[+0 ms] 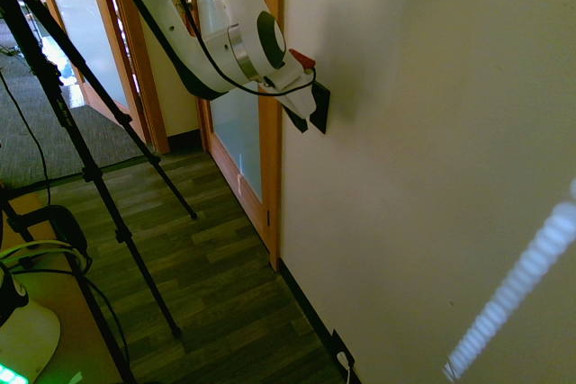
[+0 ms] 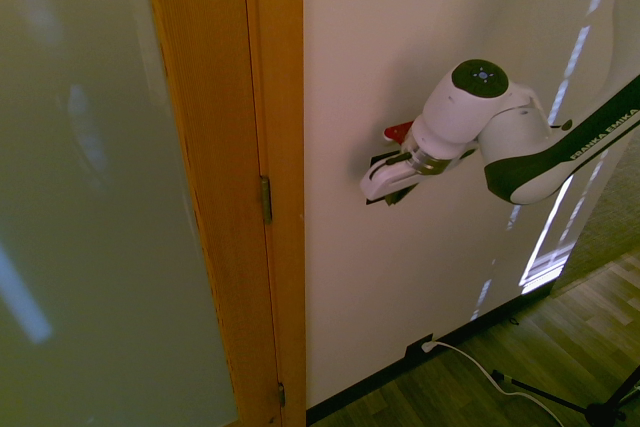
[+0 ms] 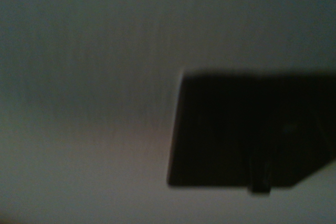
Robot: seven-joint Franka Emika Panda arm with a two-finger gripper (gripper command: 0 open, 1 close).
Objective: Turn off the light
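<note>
Gripper is pressing against switch plate on wall; door frame is crowding at 9 o'clock; bare wall is lying open at 3 and 6 o'clock.

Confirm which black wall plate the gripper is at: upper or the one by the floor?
The upper black rectangular switch plate, beside the wooden door frame. The gripper is at it. The low black outlet has a white plug.

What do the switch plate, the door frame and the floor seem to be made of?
Switch plate: probably matte black plastic; it shows no shine. Door frame: wood with a warm orange finish and faint grain. Floor: dark planks with streaked grain, either wood or laminate; I cannot tell which.
</note>
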